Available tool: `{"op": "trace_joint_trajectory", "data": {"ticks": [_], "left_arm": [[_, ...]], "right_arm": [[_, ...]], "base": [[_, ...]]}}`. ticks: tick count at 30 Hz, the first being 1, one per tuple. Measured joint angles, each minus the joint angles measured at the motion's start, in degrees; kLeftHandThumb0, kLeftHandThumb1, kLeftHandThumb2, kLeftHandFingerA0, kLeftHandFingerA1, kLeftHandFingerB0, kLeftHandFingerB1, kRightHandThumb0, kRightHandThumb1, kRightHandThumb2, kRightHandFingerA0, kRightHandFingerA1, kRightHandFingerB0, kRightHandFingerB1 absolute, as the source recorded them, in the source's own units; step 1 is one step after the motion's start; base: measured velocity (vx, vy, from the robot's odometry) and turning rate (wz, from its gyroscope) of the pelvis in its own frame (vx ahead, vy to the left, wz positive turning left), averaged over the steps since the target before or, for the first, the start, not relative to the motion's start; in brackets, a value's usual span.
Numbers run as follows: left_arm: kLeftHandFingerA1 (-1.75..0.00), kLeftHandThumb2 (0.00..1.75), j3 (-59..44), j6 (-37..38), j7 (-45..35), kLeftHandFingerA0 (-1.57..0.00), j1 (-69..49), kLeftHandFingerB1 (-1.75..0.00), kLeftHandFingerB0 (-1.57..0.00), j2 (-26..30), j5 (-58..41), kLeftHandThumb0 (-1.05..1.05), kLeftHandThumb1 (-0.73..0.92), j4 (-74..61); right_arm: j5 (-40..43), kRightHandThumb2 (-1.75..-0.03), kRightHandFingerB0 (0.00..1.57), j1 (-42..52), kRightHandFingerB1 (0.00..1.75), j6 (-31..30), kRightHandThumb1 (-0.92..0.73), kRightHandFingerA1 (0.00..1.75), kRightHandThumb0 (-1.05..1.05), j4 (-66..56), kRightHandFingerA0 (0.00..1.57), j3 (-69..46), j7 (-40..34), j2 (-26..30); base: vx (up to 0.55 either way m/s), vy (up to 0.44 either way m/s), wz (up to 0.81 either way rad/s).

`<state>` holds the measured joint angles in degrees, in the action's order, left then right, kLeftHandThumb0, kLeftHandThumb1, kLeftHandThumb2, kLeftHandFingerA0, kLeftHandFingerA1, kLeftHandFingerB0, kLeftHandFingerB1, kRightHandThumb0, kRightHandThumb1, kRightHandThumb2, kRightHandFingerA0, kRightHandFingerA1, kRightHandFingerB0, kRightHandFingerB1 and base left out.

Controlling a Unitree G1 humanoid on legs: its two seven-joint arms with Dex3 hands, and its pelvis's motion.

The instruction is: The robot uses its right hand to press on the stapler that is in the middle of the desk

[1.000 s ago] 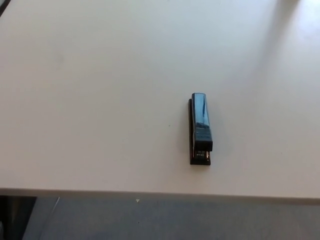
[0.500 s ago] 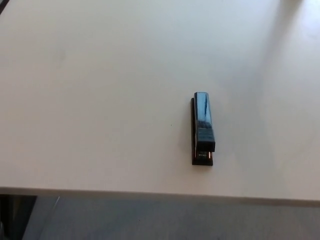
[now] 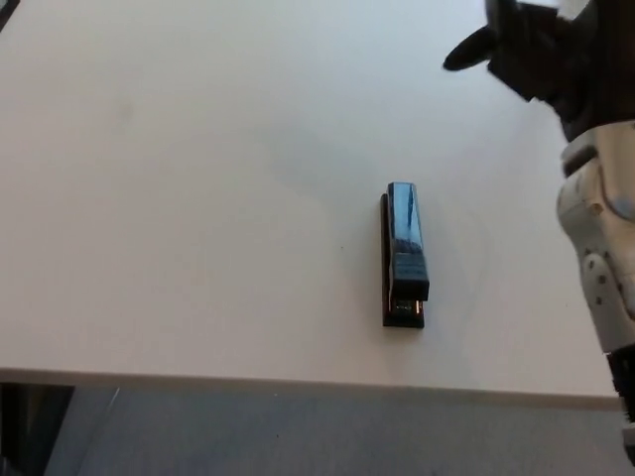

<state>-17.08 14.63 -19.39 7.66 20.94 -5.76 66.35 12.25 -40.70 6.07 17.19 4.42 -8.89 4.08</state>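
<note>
A dark stapler (image 3: 404,254) lies flat on the white desk (image 3: 198,198), a little right of the middle, its long side pointing away from me. My right hand (image 3: 536,45) hangs at the top right, above and beyond the stapler and well apart from it. Its black fingers are spread and hold nothing. The white forearm (image 3: 600,248) runs down the right edge of the head view. My left hand does not show.
The desk's front edge (image 3: 298,379) crosses the bottom of the view, with grey floor (image 3: 298,436) below it. A dark object (image 3: 20,426) stands at the bottom left under the desk.
My right arm and hand have come into view from the right, high over the desk's far right. The stapler has not moved.
</note>
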Motion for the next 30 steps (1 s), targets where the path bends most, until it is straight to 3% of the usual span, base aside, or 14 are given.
{"op": "trace_joint_trajectory", "data": {"ticks": [2, 5, 8, 10, 13, 14, 15, 17, 18, 21, 25, 26, 27, 30], "left_arm": [[-0.25, 1.03, 0.1, 0.1, -0.1, 0.0, -0.1, -0.24, 0.0, 0.0, 0.0, -0.63, 0.83, -0.1], [-0.24, 1.04, 0.5, 0.3, -0.1, 0.0, -0.1, -0.24, 0.0, 0.0, 0.0, -0.63, 0.85, -0.1], [-0.24, 1.05, 0.7, 0.3, -0.1, 0.0, -0.1, -0.24, 0.0, 0.0, 0.0, -0.64, 0.85, -0.1], [-0.23, 1.05, 0.8, 0.3, -0.2, 0.0, -0.2, -0.23, 0.0, 0.0, 0.0, -0.62, 0.85, -0.1], [-0.25, 1.05, 0.9, 0.4, -0.4, 0.0, -0.4, -0.25, 0.0, 0.0, 0.0, -0.59, 0.85, -0.1], [-0.15, 0.86, 0.9, 0.4, -0.5, 0.0, -0.4, -0.17, 0.0, 0.0, 0.0, -0.49, 0.92, -0.1], [-0.14, 0.86, 1.0, 0.4, -0.5, 0.0, -0.4, -0.18, 0.0, 0.0, 0.0, -0.5, 0.92, -0.1], [-0.15, 0.87, 1.1, 0.4, -0.6, 0.0, -0.4, -0.19, 0.0, 0.0, 0.0, -0.49, 0.92, -0.1], [-0.24, 1.04, 1.1, 0.4, -0.6, 0.0, -0.4, -0.24, -0.01, 0.0, 0.0, -0.6, 0.84, -0.1], [-0.23, 1.05, 1.1, 0.4, -0.7, 0.0, -0.1, -0.24, -0.02, 0.0, 0.0, -0.61, 0.85, -0.1], [-0.23, 1.07, 1.1, 0.4, -0.8, 0.0, 0.5, -0.24, -0.02, 0.0, 0.0, -0.64, 0.86, -0.1], [-0.23, 1.07, 1.1, 0.4, -0.8, 0.0, 0.6, -0.24, -0.02, 0.0, 0.0, -0.64, 0.86, -0.1], [-0.13, 0.85, 1.1, 0.4, -0.9, 0.0, 0.7, -0.16, 0.0, 0.0, 0.0, -0.52, 0.92, -0.1], [-0.16, 0.87, 1.2, 0.4, -1.1, 0.0, 0.8, -0.18, 0.0, 0.0, 0.0, -0.49, 0.92, -0.3]], "right_arm": [[-0.8, -0.66, 0.71, -0.5, 1.11, 0.3, -0.8, 0.78, -0.12, 4.1, 1.29, 0.2, 0.3, -1.9], [-1.8, -0.7, 0.74, -1.0, 1.1, 0.8, -0.78, 1.02, -0.09, 10.0, 1.24, 0.3, 0.7, -4.4], [-2.8, -0.75, 0.83, -2.3, 1.02, 1.3, -0.75, 0.98, -0.1, 15.5, 1.26, -0.1, 0.8, -6.5], [-3.5, -0.73, 0.8, -3.5, 1.04, 1.8, -0.77, 0.87, -0.11, 19.8, 1.25, -0.4, 0.6, -7.6], [-4.5, -0.72, 0.8, -5.5, 1.03, 2.8, -0.77, 0.84, -0.11, 25.4, 1.24, -1.0, 0.4, -9.0], [-4.7, -0.69, 0.8, -5.9, 1.03, 3.1, -0.78, 0.76, -0.14, 26.9, 1.24, -1.3, 0.4, -9.2], [-5.0, -0.77, 0.79, -6.5, 1.07, 3.5, -0.73, 0.86, -0.11, 28.5, 1.26, -1.6, 0.3, -9.5], [-5.4, -0.79, 0.8, -7.7, 1.09, 4.3, -0.72, 0.87, -0.09, 32.0, 1.28, -2.2, 0.3, -10.4], [-5.5, -0.8, 0.79, -8.0, 1.11, 4.4, -0.71, 0.89, -0.07, 33.2, 1.29, -2.4, 0.3, -10.7], [-6.0, -0.81, 0.78, -9.1, 1.15, 5.0, -0.69, 0.97, -0.09, 37.0, 1.28, -2.8, 0.2, -11.8], [-6.7, -0.82, 0.77, -10.0, 1.13, 6.3, -0.72, 0.89, -0.08, 41.4, 1.26, -3.6, 0.2, -13.4], [-6.9, -0.82, 0.77, -10.1, 1.13, 6.7, -0.72, 0.89, -0.08, 42.5, 1.26, -3.8, 0.2, -13.8], [-7.1, -0.82, 0.76, -10.2, 1.12, 7.0, -0.73, 0.86, -0.07, 43.5, 1.23, -3.9, 0.2, -14.2], [-7.9, -0.75, 0.78, -10.4, 0.97, 7.6, -0.76, 0.87, -0.08, 45.4, 1.21, -3.8, 0.0, -14.9]], "base": [[0.0, 0.0, 0.0], [0.0, 0.0, 0.0], [0.0, 0.0, 0.0], [0.0, 0.0, 0.0], [0.0, 0.0, 0.0], [0.0, 0.0, 0.0], [0.0, 0.0, 0.0], [0.0, 0.0, 0.0], [0.0, 0.0, 0.0], [0.0, 0.0, 0.0], [0.0, 0.0, 0.0], [0.0, 0.0, 0.0], [0.0, 0.0, 0.0], [0.0, 0.0, 0.0]]}}
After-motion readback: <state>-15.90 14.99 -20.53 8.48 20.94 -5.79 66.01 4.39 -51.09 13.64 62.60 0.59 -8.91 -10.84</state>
